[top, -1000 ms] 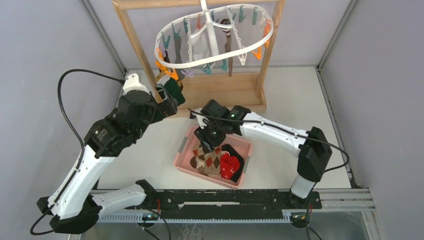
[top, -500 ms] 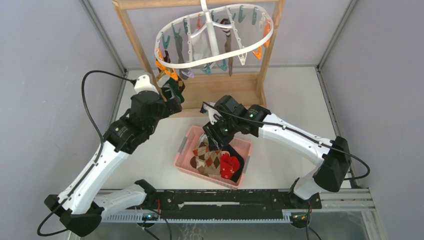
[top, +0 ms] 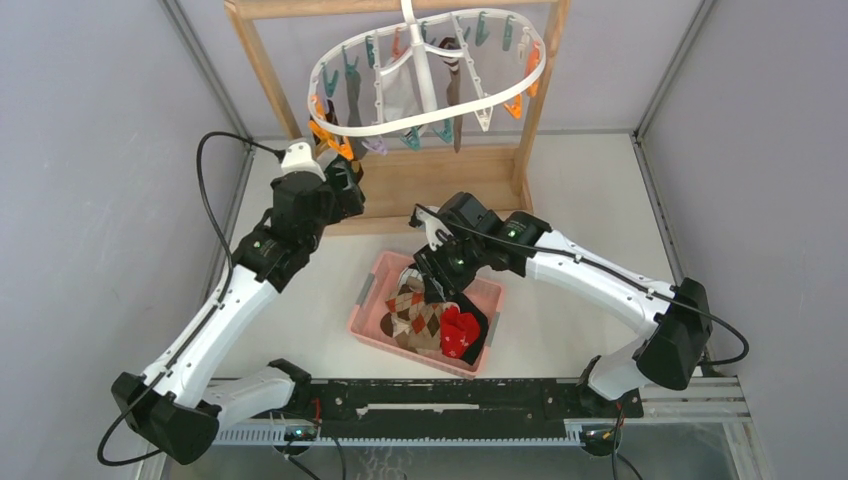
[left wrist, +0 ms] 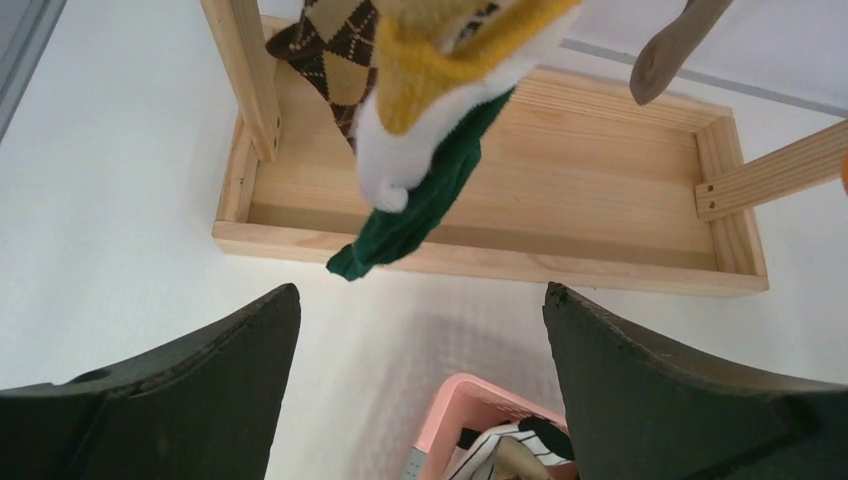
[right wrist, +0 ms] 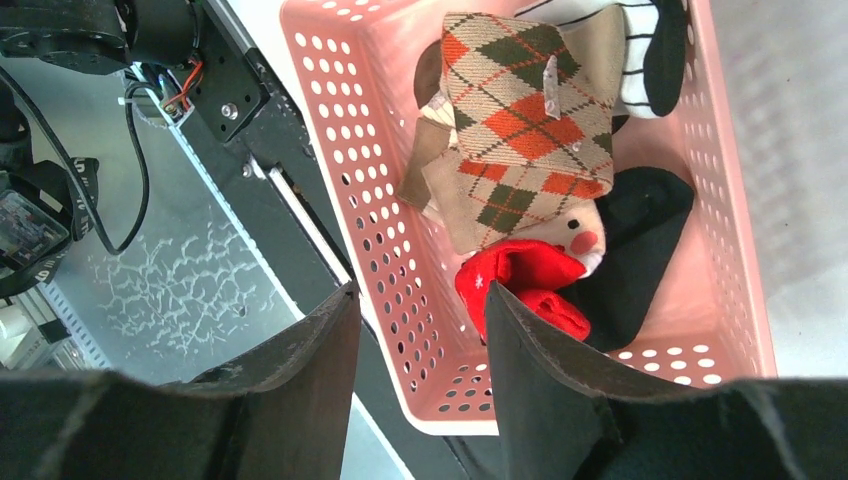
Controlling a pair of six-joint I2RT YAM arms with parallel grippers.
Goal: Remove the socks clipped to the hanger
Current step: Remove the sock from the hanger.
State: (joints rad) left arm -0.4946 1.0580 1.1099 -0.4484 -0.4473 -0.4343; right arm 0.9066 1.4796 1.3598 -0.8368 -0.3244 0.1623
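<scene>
The green-toed sock (left wrist: 425,205) is judged soft and light, best pinched at its hanging toe. The left pincer (left wrist: 420,300) and right pincer (right wrist: 420,300) are seen open, empty.

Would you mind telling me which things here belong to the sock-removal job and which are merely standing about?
Job:
- socks, clipped up
- hanger
- left tool, open
- right tool, open over the basket
- basket, holding loose socks

Standing about:
- wooden frame
- black rail under the arms
</scene>
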